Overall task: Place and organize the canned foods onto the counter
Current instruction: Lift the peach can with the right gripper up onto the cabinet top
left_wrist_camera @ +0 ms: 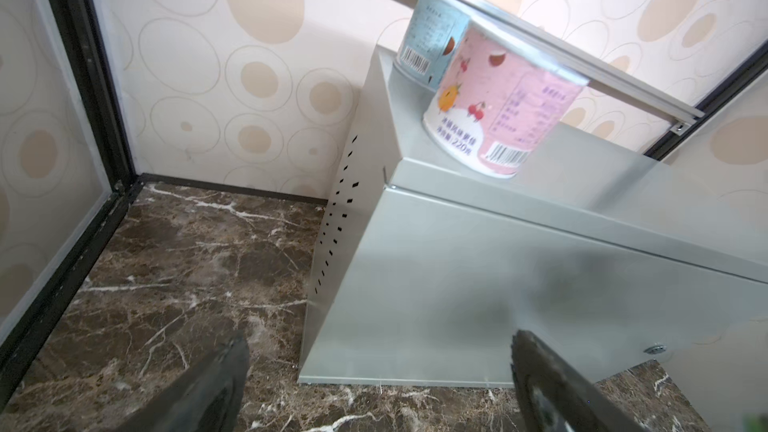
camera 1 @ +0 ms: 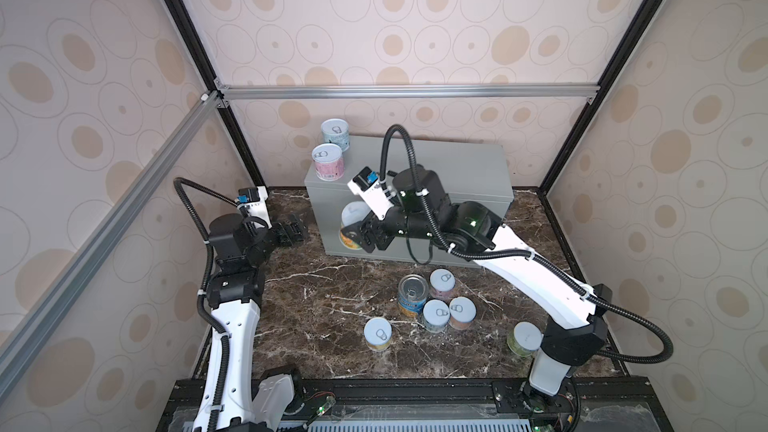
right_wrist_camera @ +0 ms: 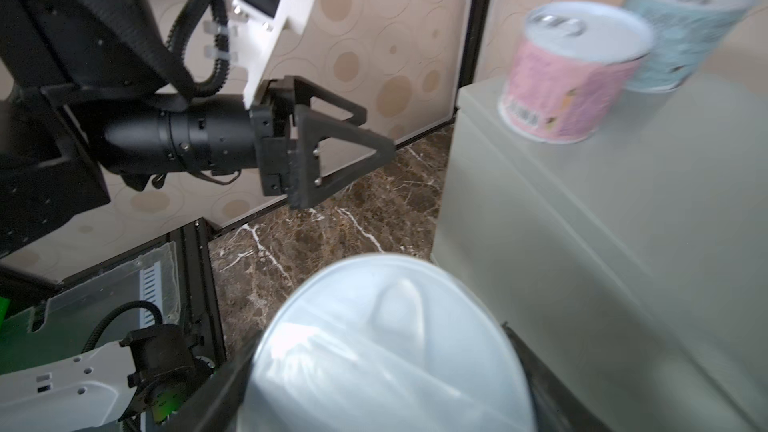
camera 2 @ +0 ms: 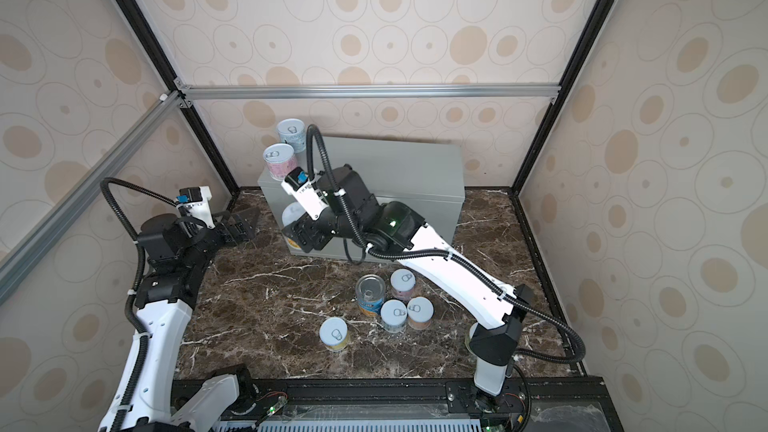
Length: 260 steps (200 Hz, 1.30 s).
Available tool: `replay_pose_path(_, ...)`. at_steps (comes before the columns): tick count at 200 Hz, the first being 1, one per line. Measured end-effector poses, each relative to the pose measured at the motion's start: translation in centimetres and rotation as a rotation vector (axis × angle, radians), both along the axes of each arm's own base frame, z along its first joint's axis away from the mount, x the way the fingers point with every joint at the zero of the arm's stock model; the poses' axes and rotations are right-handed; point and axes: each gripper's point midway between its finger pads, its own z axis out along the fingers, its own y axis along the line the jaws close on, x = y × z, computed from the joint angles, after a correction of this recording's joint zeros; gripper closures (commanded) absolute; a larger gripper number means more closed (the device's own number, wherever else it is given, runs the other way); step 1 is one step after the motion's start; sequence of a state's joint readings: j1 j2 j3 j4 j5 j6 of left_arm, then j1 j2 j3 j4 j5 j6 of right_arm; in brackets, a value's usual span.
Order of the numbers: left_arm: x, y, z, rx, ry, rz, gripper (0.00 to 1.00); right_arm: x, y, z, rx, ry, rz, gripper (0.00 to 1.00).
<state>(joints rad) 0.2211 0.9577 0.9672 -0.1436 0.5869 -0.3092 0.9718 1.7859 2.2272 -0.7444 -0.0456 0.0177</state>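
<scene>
Noting right gripper clenched on short cylindrical can with pale lid and orange-yellow label, clear of dark brown marble surface, just before left part of front face of large plain grey metal box counter

Noting left gripper released, jaws wide, empty, near counter's left end

Counting two short cans upright on counter top, left end: blue-labelled can at back, pink-labelled can just in front, close together

Counting six on marble: taller blue soup can clustered with three short pastel cans; yellow-labelled can apart; green-labelled can beside right arm base
</scene>
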Motion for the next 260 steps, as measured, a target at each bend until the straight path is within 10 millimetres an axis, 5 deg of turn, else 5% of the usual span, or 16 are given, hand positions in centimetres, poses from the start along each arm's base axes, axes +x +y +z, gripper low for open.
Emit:
replay_pose_path(23,-0.1,-0.5,0.3,0.013,-0.009,-0.026,0.02,3.4,-2.6,3.6,0.038,-0.057,-0.114,0.38)
replay_pose_path(44,-0.2,-1.2,0.1,0.027,-0.007,-0.054,0.02,6.4,-3.9,4.8,0.051,-0.090,-0.203,0.37)
replay_pose_path(98,-1.7,-5.7,1.9,0.062,-0.068,-0.258,0.02,12.0,-3.5,0.0,-0.044,-0.080,-0.281,0.35)
replay_pose_path(156,-3.8,-10.2,4.8,0.086,-0.152,-0.457,0.02,14.1,-3.7,0.3,-0.010,-0.106,-0.307,0.32)
replay_pose_path(260,-3.7,-12.2,6.4,0.098,-0.184,-0.498,0.02,17.9,-4.3,0.8,0.099,-0.103,-0.338,0.04)
